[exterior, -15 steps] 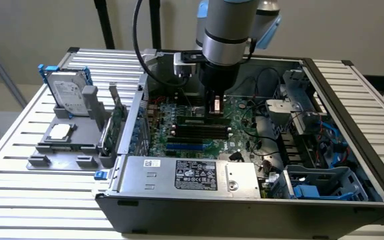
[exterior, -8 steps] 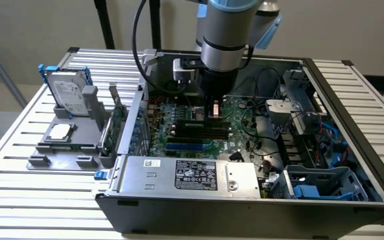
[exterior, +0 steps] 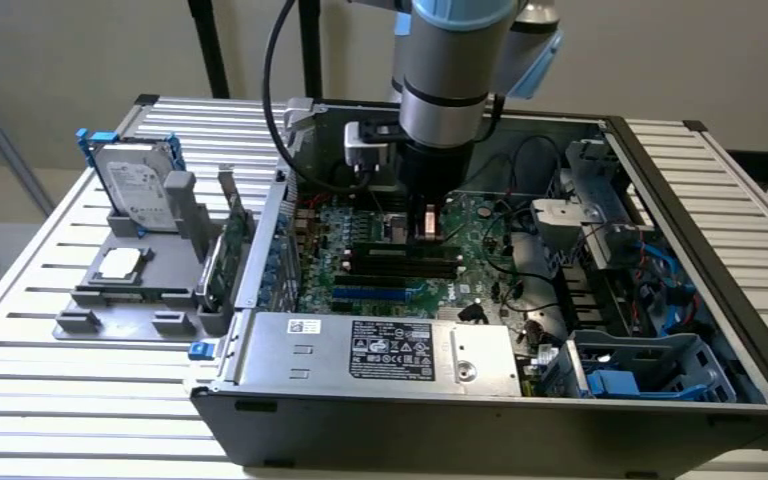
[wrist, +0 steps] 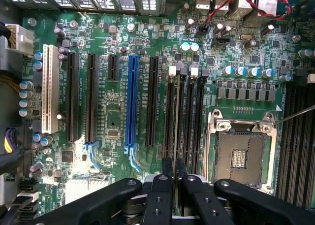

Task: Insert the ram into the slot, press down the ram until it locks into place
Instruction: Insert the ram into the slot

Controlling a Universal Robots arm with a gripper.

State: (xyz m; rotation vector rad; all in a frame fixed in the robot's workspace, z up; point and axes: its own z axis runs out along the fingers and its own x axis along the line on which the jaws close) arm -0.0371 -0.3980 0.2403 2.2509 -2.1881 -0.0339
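First, in the exterior view, the arm is seen reaching down into an open computer case (exterior: 491, 430) set on a slatted metal table (exterior: 37, 400), with the gripper (exterior: 424, 222) low over the motherboard (exterior: 337, 270). The board is hemmed in by the power supply (exterior: 384, 350) on the near side, by black cables (exterior: 524, 285) toward the exterior view's right, and by the case's metal wall toward the exterior view's left. Outside the case, a hard drive (exterior: 137, 185) in a blue frame is stood on a grey fixture (exterior: 117, 290).

In the wrist view, the fingers (wrist: 161, 185) are drawn nearly together and the ram (wrist: 175, 126) is clamped edge-on between them. The ram is laid lengthwise along the slot (wrist: 170, 87), at the edge of a bank of four parallel black sockets; whether it is seated cannot be told. The bank is flanked by the blue connector (wrist: 132, 102) on one side and the bare processor socket (wrist: 241, 156) on the other. Red and black wires (wrist: 246, 6) are seen well apart from it.
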